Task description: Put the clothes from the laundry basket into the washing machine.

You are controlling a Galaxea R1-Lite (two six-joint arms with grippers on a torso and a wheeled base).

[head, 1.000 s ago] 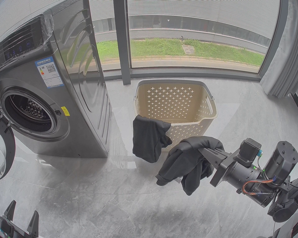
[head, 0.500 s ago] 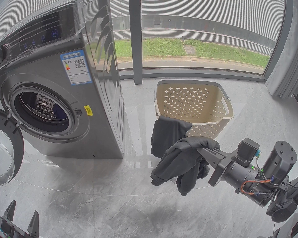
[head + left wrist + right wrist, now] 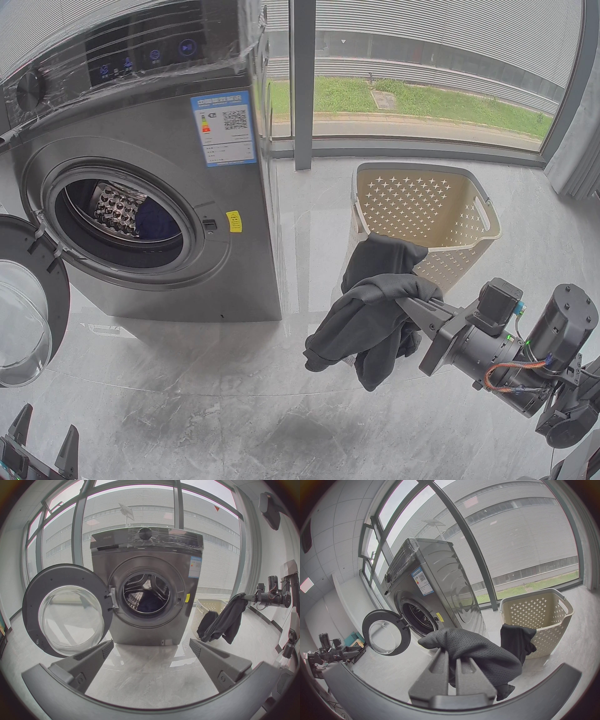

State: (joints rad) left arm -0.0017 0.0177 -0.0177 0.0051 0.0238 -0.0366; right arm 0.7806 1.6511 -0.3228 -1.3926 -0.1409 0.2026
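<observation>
While its round door (image 3: 28,312) stands swung wide to the robot's left, the washing machine (image 3: 250,262) sits on the grey floor (image 3: 219,400) with its drum (image 3: 119,215) exposed, and a dark blue item (image 3: 157,222) lies inside. Just beside the machine, toward the window (image 3: 425,75), sits the beige laundry basket (image 3: 487,222), pierced with star-shaped holes. A black garment (image 3: 381,256) is draped over the basket's near rim and hangs down its outer wall. In front of the basket and off the floor, a dark grey garment (image 3: 362,319) hangs bunched from the right gripper (image 3: 409,305). Its fingers (image 3: 440,667) are pressed nearly together on the cloth, which folds over their tips. This garment is well apart from the drum opening. The left gripper (image 3: 49,422) sits low at the near left, jaws spread wide with nothing between them, facing the machine's open front.
</observation>
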